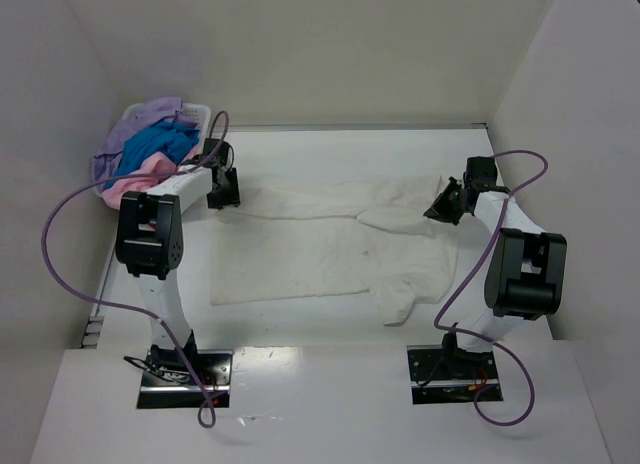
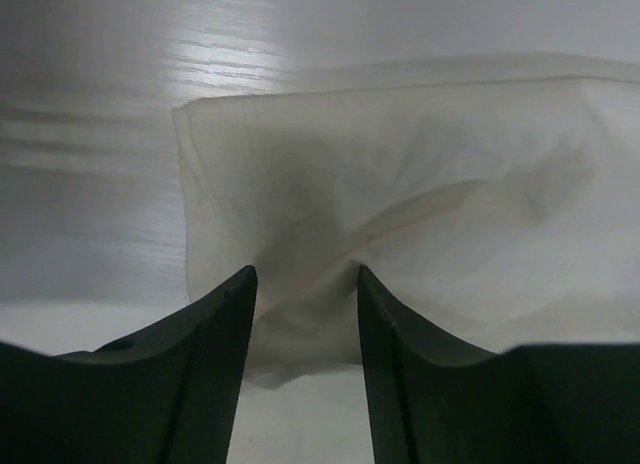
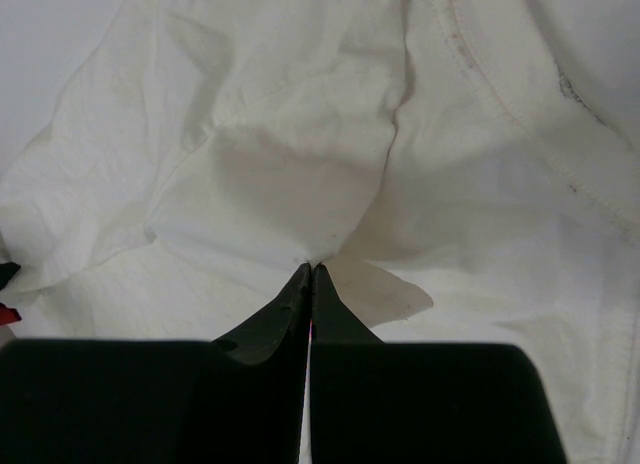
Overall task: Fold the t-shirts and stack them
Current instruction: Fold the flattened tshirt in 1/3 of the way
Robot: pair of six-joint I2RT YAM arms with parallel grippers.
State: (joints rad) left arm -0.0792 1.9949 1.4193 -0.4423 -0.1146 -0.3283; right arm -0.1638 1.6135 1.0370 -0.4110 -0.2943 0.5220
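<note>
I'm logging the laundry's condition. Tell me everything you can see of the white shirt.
The white shirt is soft, cream, wrinkled cloth with a few faint dark marks. It lies spread on the table between the arms, hem left, sleeves right. The right gripper is shut on a pinch of cloth by the sleeves; the open left gripper straddles a hem corner.

A cream-white t-shirt [image 1: 330,249] lies spread across the surface [image 1: 300,329]. The left hand [image 1: 224,189] is at its far-left corner, the right hand [image 1: 447,202] at its far-right edge. Far left, a white basket [image 1: 200,110] holds lilac, blue and pink shirts [image 1: 165,144].
</note>
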